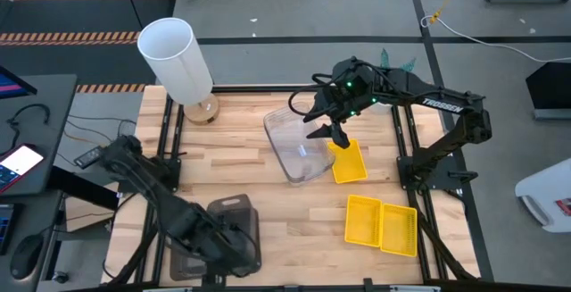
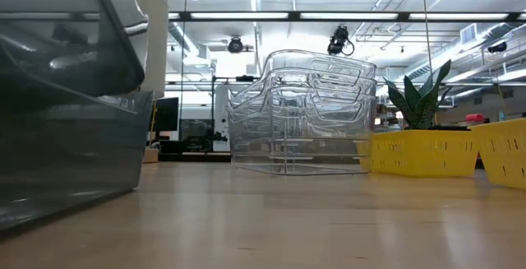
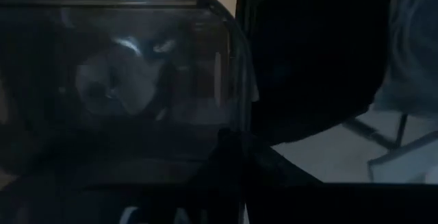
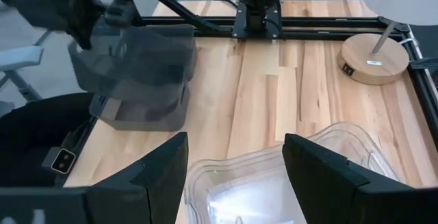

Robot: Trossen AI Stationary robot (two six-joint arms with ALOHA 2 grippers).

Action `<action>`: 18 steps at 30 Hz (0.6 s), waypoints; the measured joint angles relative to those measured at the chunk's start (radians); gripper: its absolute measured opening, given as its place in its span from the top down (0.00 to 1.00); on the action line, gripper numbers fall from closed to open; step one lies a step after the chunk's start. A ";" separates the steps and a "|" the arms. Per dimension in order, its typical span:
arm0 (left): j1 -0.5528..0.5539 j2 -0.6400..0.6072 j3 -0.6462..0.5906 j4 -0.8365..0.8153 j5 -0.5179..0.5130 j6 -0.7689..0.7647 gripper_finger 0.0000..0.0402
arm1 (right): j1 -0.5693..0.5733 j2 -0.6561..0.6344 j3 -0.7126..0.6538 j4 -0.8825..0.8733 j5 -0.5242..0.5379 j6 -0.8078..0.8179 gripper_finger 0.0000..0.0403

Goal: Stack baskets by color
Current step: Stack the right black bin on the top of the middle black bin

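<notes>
Baskets of dark smoky grey plastic [image 1: 223, 229] sit at the tabletop's [image 1: 268, 203] near left corner, where the left end effector [image 1: 234, 238], clamped on one tilted above the others, should lower it squarely. The right end effector [image 4: 235, 176] hovers, fingers apart, over the clear nested baskets [image 1: 297, 145] mid-tabletop; the three bright yellow baskets [image 1: 382, 223] remain unstacked.

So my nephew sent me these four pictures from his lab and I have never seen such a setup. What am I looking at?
It is a table with two dark robot arms sorting plastic baskets by colour. One picture looks straight down, one looks level across the tabletop, and two come from cameras on the arms' wrists. The left gripper is shut on a grey basket, held over another grey basket at the table's near edge. The right gripper hangs open above the nested clear baskets. Three yellow baskets lie loose: one beside the clear ones, two side by side nearer the front. A white lamp stands at the back.
</notes>
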 joint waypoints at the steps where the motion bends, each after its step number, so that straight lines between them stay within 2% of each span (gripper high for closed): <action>1: 0.002 0.017 0.000 -0.003 0.009 0.007 0.99 | 0.000 0.000 0.000 0.001 -0.002 0.001 0.40; 13: 0.029 0.137 0.000 -0.182 0.002 0.011 0.99 | 0.018 0.000 0.000 0.000 -0.003 0.023 0.40; 18: 0.039 0.136 0.000 -0.193 -0.057 0.011 0.99 | 0.028 0.000 0.000 -0.001 0.001 0.024 0.40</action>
